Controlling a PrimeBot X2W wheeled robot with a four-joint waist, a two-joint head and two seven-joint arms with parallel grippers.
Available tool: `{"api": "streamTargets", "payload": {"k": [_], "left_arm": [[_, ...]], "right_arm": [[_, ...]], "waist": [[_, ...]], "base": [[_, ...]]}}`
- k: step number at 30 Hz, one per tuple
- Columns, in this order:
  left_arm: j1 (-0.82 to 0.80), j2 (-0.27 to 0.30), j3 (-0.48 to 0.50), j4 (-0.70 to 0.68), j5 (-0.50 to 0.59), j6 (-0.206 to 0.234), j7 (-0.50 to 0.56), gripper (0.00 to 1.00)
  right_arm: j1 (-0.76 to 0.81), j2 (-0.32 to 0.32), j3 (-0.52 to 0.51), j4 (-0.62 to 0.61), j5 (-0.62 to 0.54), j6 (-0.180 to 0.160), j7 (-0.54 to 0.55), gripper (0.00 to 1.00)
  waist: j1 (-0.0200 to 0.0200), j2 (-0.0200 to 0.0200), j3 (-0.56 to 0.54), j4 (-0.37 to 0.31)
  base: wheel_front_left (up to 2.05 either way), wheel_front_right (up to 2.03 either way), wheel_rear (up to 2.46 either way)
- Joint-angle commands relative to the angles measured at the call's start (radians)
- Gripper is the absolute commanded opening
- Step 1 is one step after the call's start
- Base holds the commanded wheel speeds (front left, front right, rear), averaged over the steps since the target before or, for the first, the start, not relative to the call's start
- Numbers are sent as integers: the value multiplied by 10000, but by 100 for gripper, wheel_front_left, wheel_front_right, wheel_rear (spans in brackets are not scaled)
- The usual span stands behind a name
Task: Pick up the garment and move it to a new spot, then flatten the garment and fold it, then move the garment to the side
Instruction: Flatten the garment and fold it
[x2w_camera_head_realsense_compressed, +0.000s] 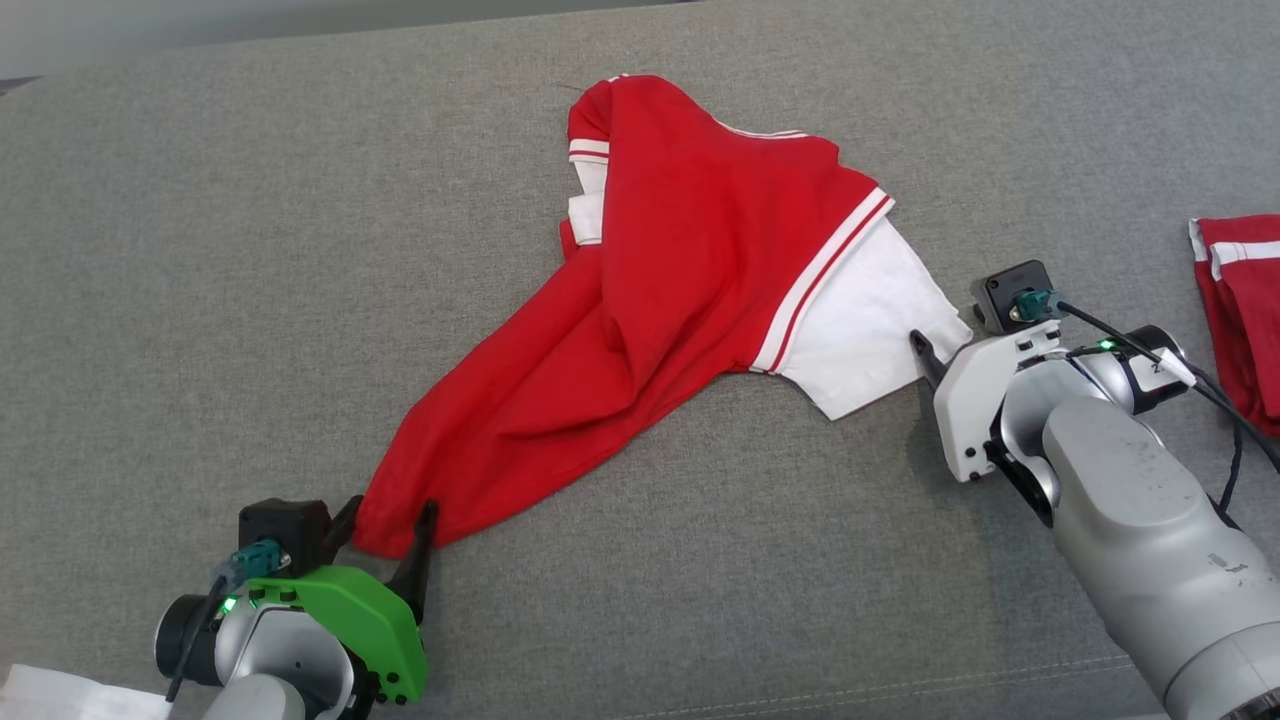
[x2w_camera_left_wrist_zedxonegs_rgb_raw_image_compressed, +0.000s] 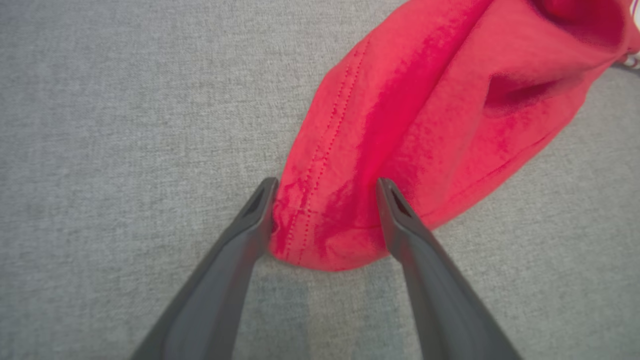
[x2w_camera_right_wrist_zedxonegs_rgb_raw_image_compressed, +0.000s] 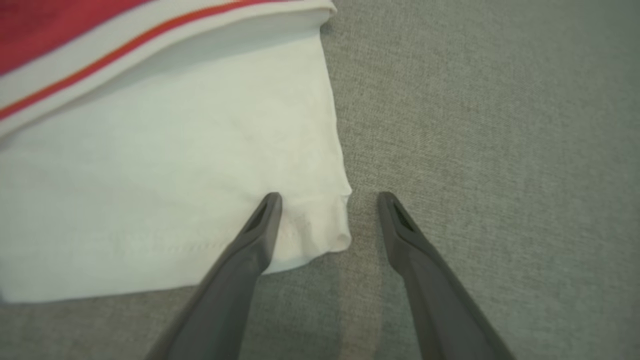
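Now the garment (x2w_camera_head_realsense_compressed: 690, 290) lies crumpled on the grey cushion (x2w_camera_head_realsense_compressed: 200, 250). Both are open: left gripper (x2w_camera_left_wrist_zedxonegs_rgb_raw_image_compressed: 326, 182) astride its red corner, right gripper (x2w_camera_right_wrist_zedxonegs_rgb_raw_image_compressed: 329, 197) astride its white corner. If they close too shallow, the cloth may slip out.

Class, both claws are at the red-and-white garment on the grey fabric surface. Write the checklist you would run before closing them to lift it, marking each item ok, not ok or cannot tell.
1. Left claw open: ok.
2. Red hem corner between its fingers: ok.
3. Right claw open: ok.
4. White corner between its fingers: ok.
5. Fingertips low enough to pinch cloth: cannot tell.
6. Garment lying flat: not ok, bunched and creased.
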Motion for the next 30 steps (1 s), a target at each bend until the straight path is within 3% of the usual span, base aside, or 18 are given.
{"api": "streamTargets", "payload": {"k": [1,2,3,4,6,7,8,10,11,17,21,25,30], "left_arm": [[-42,81,-61,-30,41,-29,17,100],[-12,80,-76,-48,25,-33,13,98],[26,89,-90,-61,26,-26,2,64],[82,106,-122,-75,40,-36,16,44],[143,121,-118,-168,65,3,-99,30],[184,138,-134,-203,67,18,-98,16],[211,145,-148,-256,64,20,-101,0],[239,153,-165,-370,28,12,-106,0],[257,153,-188,-418,-11,-22,-75,0],[336,73,-79,-754,-327,-119,-74,0],[538,-20,385,-1589,-1123,-263,-166,0],[929,-70,1038,-3024,-2182,-358,-178,0],[1490,18,2009,-5124,-3494,-302,-32,0]], "right_arm": [[225,136,211,343,105,4,53,100],[203,141,255,402,137,7,12,100],[196,144,296,454,165,7,-6,100],[190,143,340,508,204,7,-28,100],[177,136,419,616,269,9,-56,100],[168,126,456,664,304,11,-78,97],[156,114,486,708,350,17,-94,76],[150,114,493,750,517,15,-188,15],[179,152,548,776,633,9,-148,0],[300,232,688,435,1628,3,-459,0],[296,28,262,-541,2963,1,-1098,0],[746,-589,-258,-2218,4364,1,-1570,0],[1673,-1733,-1414,-5184,5952,1,-1704,0]], "waist": [[0,0,-31,-26],[0,0,-44,-32],[0,0,-59,-35],[0,0,-74,-37],[0,0,-105,-33],[0,0,-115,-28],[0,0,-130,-18],[0,0,-149,2],[0,0,-166,11],[0,0,-329,-8],[0,0,-579,-88],[0,0,-893,-263],[0,0,-1261,-558]], "base": [[0,0,0],[0,0,0],[0,0,0],[0,0,0],[0,0,0],[0,0,0],[0,0,0],[0,0,0],[0,0,0],[0,0,0],[0,0,0],[0,0,0],[0,0,0]]}}
